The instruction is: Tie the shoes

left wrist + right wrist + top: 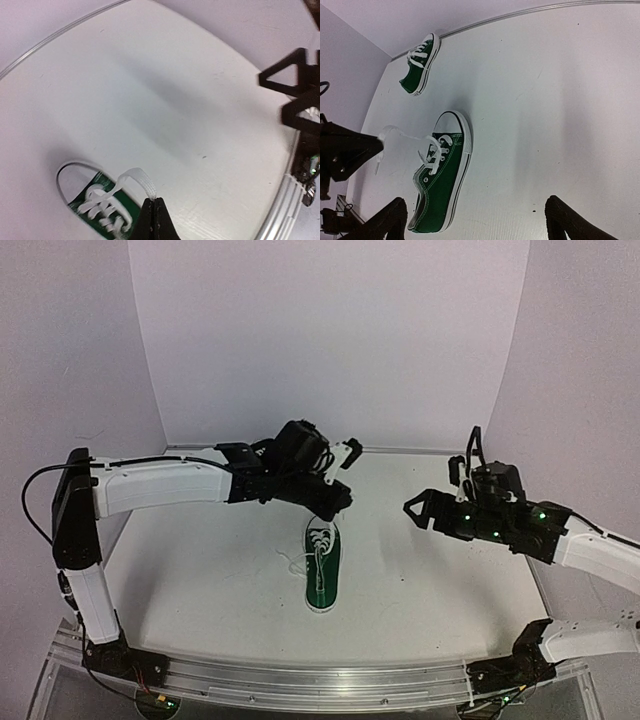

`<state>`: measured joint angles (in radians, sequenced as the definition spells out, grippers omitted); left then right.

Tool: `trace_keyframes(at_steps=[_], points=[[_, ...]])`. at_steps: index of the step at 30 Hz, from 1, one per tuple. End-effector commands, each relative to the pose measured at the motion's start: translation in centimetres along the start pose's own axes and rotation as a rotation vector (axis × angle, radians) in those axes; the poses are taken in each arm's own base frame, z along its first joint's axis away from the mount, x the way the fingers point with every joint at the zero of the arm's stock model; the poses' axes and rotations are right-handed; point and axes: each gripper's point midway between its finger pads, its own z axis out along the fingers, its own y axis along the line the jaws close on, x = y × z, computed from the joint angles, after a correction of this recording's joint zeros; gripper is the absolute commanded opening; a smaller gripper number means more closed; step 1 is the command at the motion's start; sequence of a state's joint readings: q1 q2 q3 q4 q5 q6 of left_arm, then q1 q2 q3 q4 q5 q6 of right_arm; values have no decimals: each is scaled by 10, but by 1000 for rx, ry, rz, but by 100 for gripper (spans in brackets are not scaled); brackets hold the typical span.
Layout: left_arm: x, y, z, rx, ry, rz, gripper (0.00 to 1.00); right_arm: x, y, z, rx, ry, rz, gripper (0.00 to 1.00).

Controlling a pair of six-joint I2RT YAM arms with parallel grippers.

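One dark green shoe with white laces lies at the table's middle, its heel toward the arms; it also shows as the shoe and the shoe. My left gripper hovers just above its toe end, shut on the end of a white lace that rises from the eyelets to the left gripper. A second green shoe lies near the back edge; the left arm hides it in the top view. My right gripper hangs open to the right of the shoe, with nothing between the jaws of the right gripper.
White walls close the table at the back and sides, with a seam along its far edge. A metal rail runs along the near edge. Another loose lace trails left of the middle shoe.
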<state>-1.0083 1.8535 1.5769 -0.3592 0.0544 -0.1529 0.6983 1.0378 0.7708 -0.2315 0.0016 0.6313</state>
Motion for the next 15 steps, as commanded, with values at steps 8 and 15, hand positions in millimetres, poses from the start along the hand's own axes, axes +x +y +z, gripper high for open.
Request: trace_keyframes(at_steps=[8,15], points=[[38,-134,90,375,118,219,0,5,-40,-29,104,-54,96,92],[68,-148,129,389,185,208,16,8,-42,-27,116,-40,99,92]])
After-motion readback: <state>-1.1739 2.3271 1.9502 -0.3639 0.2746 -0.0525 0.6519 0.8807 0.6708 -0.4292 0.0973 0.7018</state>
